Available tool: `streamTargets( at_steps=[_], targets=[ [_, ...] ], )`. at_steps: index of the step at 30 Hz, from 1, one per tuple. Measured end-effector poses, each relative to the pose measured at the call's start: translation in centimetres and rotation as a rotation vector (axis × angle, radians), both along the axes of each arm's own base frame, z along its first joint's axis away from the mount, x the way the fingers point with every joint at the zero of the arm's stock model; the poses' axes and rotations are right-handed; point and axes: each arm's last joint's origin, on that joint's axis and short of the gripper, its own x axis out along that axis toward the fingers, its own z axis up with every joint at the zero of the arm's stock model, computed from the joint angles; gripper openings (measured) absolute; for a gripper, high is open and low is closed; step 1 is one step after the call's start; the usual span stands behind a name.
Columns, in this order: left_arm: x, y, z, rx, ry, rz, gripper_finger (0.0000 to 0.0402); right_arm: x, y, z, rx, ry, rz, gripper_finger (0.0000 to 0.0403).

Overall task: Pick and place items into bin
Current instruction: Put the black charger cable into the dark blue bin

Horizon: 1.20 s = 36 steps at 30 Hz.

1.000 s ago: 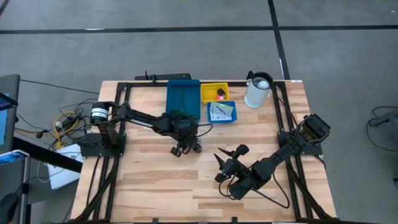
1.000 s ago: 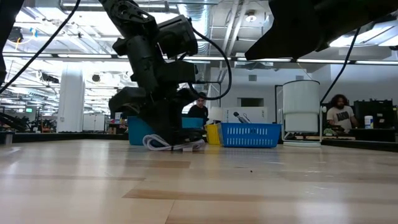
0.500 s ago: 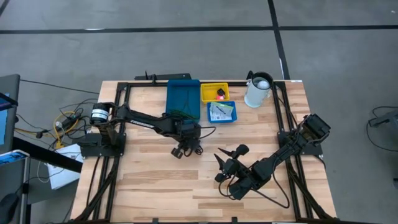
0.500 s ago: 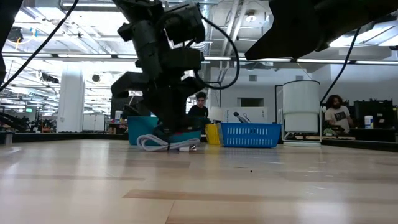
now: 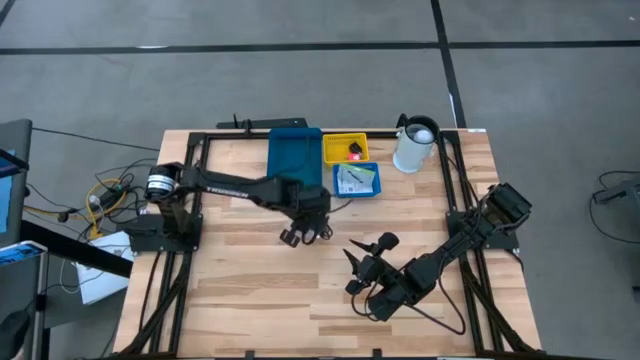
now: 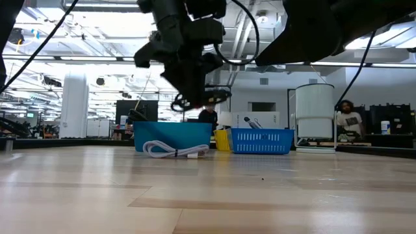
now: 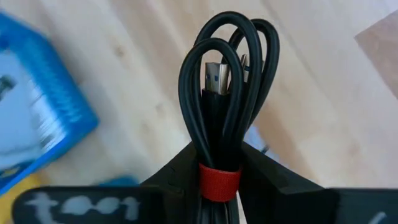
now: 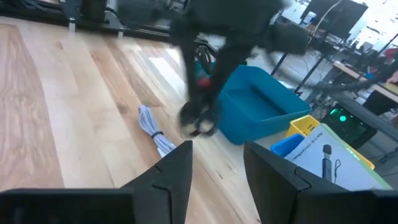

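Bench: pale wood planks with a black frame along the edges, standing on a grey floor crossed by dark lines. Loose wires and gear lie off the bench's left edge.

Room, low view only: open workshop with ceiling lights, desks and screens beyond the bench. One person sits far right; another shows partly behind the bins.

At the far side of the bench: a teal bin, a yellow bin with a small red-and-black piece inside, a blue basket holding white cards, and a white jug to the right.

Left gripper is raised above the bench, just near of the teal bin. Left wrist view: jaws clenched on a black coiled cable bound with a red tie, a plug end showing inside the loops. The high view gives only a dark clump there; the low view shows the coil hanging clear of the wood.

A white coiled cable lies on the bench in front of the teal bin. Low and right wrist views show it; in the high view the left arm covers that spot.

Right gripper waits over the near-right of the bench, jaws parted and empty, pointing toward the bins.
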Motion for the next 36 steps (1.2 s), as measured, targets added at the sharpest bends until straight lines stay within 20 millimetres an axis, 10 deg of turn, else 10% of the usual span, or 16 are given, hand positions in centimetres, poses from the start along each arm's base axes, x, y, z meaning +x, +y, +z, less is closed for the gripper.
streamTargets(
  at_steps=[10,21,36],
  targets=[
    [-1.2,7.9,5.6,0.037,0.074,0.244,0.0076,0.0,0.0,0.0,0.034,-0.025,-0.01,0.0137],
    [-5.7,18.3,5.9,0.017,0.099,0.578,0.0077,0.0,0.2,-0.2,0.139,-0.028,0.014,0.0134],
    [-6.7,20.2,5.7,-0.105,0.065,0.587,0.0146,0.1,0.5,-0.6,0.385,-0.056,0.029,0.0131]
  ],
)
